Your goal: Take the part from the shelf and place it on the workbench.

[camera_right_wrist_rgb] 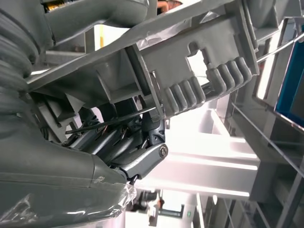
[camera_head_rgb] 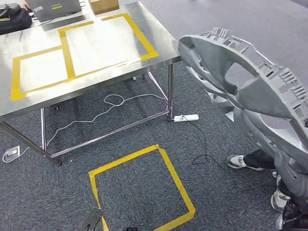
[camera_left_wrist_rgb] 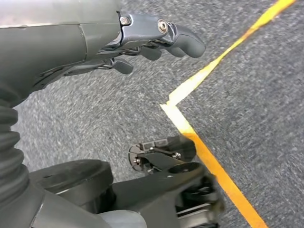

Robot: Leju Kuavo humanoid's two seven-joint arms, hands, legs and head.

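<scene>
- Steel workbench (camera_head_rgb: 109, 72) is the biggest thing in the head view, upper left. Yellow tape (camera_head_rgb: 67, 50) marks two rectangles on its top. It looks like the drop zone, still bare.
- Grey plastic part (camera_head_rgb: 250, 91) comes next: a large ribbed, curved moulding with cut-outs and comb-like fins, up in the air on the right of the head view, off the bench edge and clear of the floor. It is off the shelf, not yet on the bench.
- Handling guess: moulded plastic, likely light enough for one arm, long overhang past the grip so it will want to swing or tip. Bare plastic surface, probably not slippery. Ribs and window edges give the best hold; the thin fins look like the weak spots on set-down.
- Right hand (camera_right_wrist_rgb: 129, 142): in the right wrist view, fingers are curled in under a rib of the part, closed on it. It carries the load.
- Left hand (camera_left_wrist_rgb: 157, 40): hangs over the carpet, fingers loosely bent and close together, nothing in it.
- Yellow floor square (camera_head_rgb: 139, 190) on grey carpet, in front of the bench.
- White power strip (camera_head_rgb: 186, 117) and loose cable (camera_head_rgb: 112, 101) by the bench leg: trip risk on approach.
- Person's shoes (camera_head_rgb: 237, 161) at right, near the path.
</scene>
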